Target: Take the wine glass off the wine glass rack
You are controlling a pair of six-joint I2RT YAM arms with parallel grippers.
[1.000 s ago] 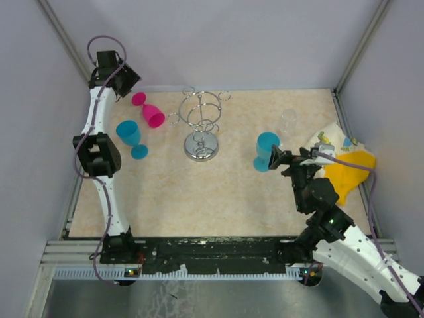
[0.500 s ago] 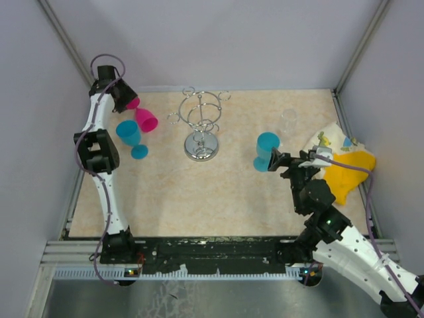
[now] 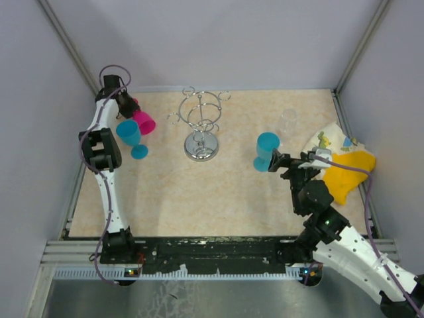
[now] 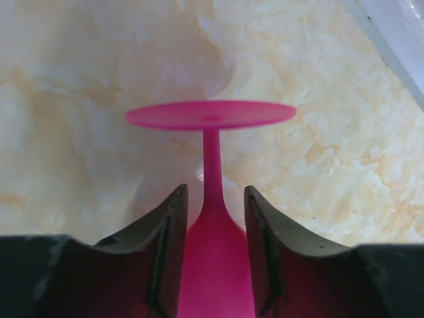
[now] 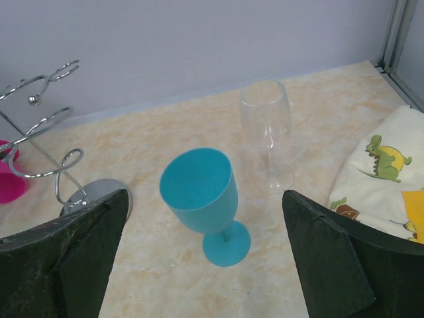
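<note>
The wine glass rack [image 3: 201, 122], a silvery wire stand with a round base, stands at the back middle with no glass on its loops; it also shows in the right wrist view [image 5: 40, 132]. My left gripper [image 3: 130, 109] is at the back left, shut on a pink wine glass [image 3: 144, 122]. In the left wrist view the fingers [image 4: 169, 225] press the pink bowl [image 4: 215, 265], with stem and foot beyond, and the gripper [image 4: 213, 189] is over the table. My right gripper [image 3: 278, 162] is open, just right of a blue wine glass [image 3: 267, 151].
A second blue wine glass [image 3: 130, 136] stands by the left arm. A clear wine glass [image 3: 289, 116] stands at the back right, also in the right wrist view [image 5: 266, 126]. A white and yellow cloth [image 3: 344, 165] lies at the right edge. Walls enclose the table.
My left gripper has come down and nearer along the left wall, and the pink glass has shifted a little left with it. The right arm has hardly moved.
</note>
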